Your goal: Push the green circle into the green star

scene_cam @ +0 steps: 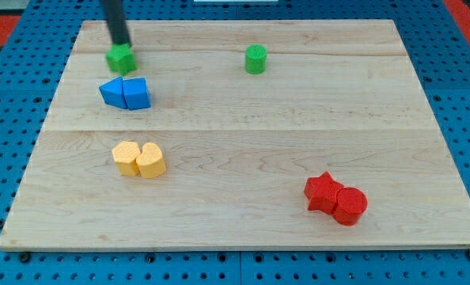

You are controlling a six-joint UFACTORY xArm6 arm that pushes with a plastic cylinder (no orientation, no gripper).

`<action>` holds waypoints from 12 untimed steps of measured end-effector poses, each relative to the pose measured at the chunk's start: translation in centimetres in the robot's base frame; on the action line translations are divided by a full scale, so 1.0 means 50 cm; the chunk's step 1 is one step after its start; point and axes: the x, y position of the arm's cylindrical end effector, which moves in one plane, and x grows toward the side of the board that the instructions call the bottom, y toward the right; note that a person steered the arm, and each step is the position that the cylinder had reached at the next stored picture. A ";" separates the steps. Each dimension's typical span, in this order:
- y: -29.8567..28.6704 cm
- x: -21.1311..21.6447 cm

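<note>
The tool, a plain dark rod with nothing to spread or pinch, had my tip [123, 44] resting at the top edge of the green star [121, 58], near the counter's [243, 229] upper left corner. The green circle [255, 59] stood well apart toward the view's right, level with the star. Just below the star two blue blocks [126, 93] touched; lower still, two yellow blocks [139, 158] (shapes hard to make out). A red star [323, 191] touched a red circle [350, 205] at the lower right.
</note>
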 end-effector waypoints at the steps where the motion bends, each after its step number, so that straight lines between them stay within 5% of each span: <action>1: 0.018 0.052; 3: 0.433 0.017; 5: 0.593 0.125; 6: 0.764 0.100; 7: 0.821 -0.010; 9: 0.446 -0.071; 10: 0.471 -0.075; 11: 0.680 -0.065; 12: 0.703 -0.013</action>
